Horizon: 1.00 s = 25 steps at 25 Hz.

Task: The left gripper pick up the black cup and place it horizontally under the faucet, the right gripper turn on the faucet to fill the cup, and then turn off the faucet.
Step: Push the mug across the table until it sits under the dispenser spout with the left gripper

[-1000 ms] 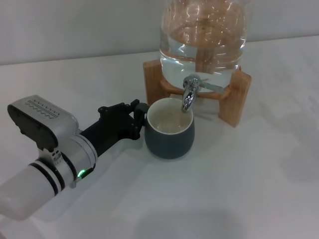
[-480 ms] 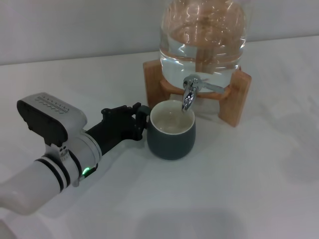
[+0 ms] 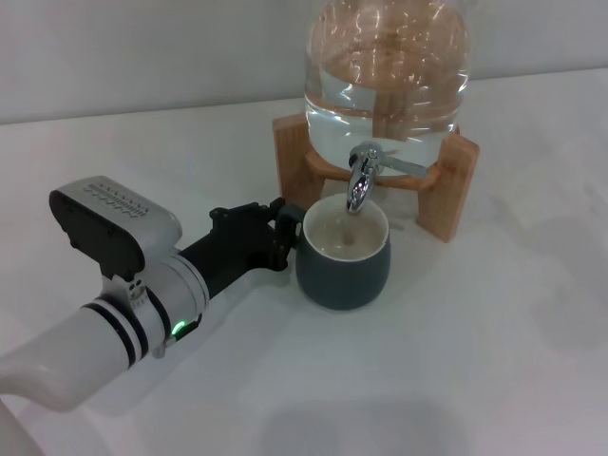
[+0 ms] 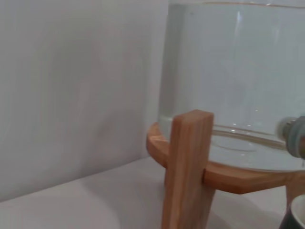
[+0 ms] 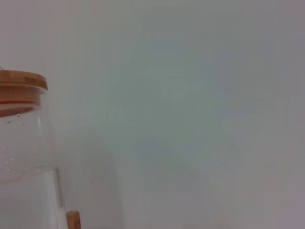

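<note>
The black cup (image 3: 344,264), dark outside and cream inside, stands upright on the white table directly below the spout of the chrome faucet (image 3: 359,186). My left gripper (image 3: 283,234) reaches in from the left and is shut on the cup at its handle side. The faucet's lever points right along the clear water jar (image 3: 388,81). In the left wrist view a sliver of the cup (image 4: 298,217) shows beside the wooden stand (image 4: 187,167), with part of the faucet (image 4: 296,134) at the edge. My right gripper is out of view.
The jar rests on a wooden stand (image 3: 452,186) at the back of the table (image 3: 494,342). The right wrist view shows the jar's wooden lid (image 5: 19,88) against a plain wall. A pale wall runs behind the table.
My left arm has slid to the right with the cup in its grip, bringing the cup's mouth from left of the spout to under it.
</note>
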{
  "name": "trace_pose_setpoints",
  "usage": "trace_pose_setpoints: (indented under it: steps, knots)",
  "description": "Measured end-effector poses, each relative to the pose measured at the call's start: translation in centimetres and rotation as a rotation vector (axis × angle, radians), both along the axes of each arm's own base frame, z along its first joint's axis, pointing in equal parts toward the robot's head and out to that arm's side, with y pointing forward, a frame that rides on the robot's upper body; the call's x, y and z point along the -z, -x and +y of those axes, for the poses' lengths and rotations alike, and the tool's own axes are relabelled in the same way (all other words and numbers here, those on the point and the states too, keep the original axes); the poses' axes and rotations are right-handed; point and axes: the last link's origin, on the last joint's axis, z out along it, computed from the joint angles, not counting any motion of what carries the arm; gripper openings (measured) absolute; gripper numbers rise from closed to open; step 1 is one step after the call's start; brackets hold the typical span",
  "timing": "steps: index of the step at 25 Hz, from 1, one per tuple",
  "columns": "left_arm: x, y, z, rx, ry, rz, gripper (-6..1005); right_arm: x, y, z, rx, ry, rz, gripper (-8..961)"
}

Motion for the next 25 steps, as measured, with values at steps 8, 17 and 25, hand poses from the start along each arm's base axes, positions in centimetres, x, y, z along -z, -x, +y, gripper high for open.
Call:
trace_pose_setpoints:
  steps: [8, 17, 25]
  knots:
    - [0.46, -0.32, -0.39, 0.016, 0.020, 0.008, 153, 0.06, 0.12, 0.02, -0.009, 0.007, -0.002, 853]
    - [0.60, -0.29, -0.70, 0.014, 0.026, 0.003, 152, 0.03, 0.05, -0.15, -0.007, 0.005, -0.001, 853]
    - [0.51, -0.02, -0.66, 0.006, 0.022, 0.007, 152, -0.01, 0.01, -0.22, -0.006, 0.003, 0.000, 853]
